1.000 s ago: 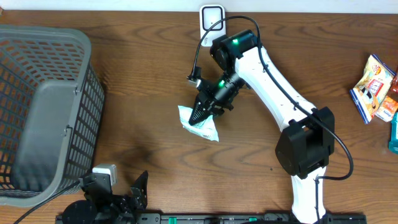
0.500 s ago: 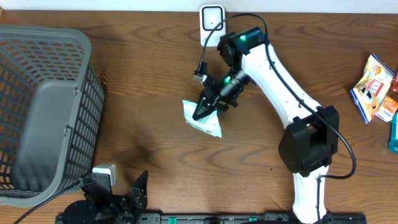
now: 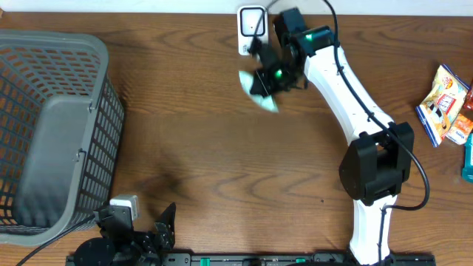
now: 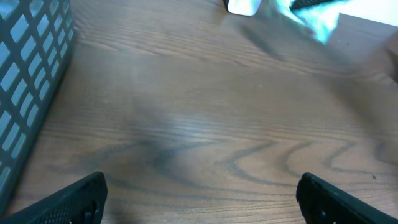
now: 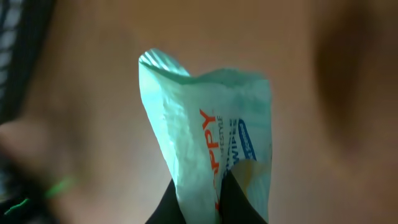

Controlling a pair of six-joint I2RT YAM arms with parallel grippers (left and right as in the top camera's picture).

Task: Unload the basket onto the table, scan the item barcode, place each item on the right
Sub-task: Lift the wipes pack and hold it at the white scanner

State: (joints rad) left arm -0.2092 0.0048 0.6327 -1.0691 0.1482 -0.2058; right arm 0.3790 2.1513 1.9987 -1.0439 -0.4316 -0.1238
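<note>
Right fingers (image 3: pixel 266 80) closed, pinching the pack (image 3: pixel 259 94) at one end. Right wrist view: dark fingertips clamp the bottom of the pale green pack (image 5: pixel 211 124), and the rest of it stands up crumpled above them. Red and blue print on its face, "WIPES" readable. No barcode on the side that shows. Background there is blurred brown bench.

Pack is held up near the far edge of the bench (image 3: pixel 222 162), around the middle of that edge, just beside the scanner (image 3: pixel 251 22) on the scanner's near-right side. Not touching it as far as the overhead shows. Pack is blurred in the overhead and the left wrist view (image 4: pixel 317 22); it is raised off the bench. Scanner is a small white unit right at the far edge, only partly in the left wrist frame (image 4: pixel 242 6).

Left fingers (image 4: pixel 74 198) spread wide, nothing between them, raised over bare wood by the near edge, left of centre. Well apart from the pack.

Grey mesh basket (image 3: pixel 103 111) fills the left end of the bench, with its wall at the left of the left wrist view. A few snack packets (image 3: pixel 443 103) lie at the right edge, well apart from both hands.
</note>
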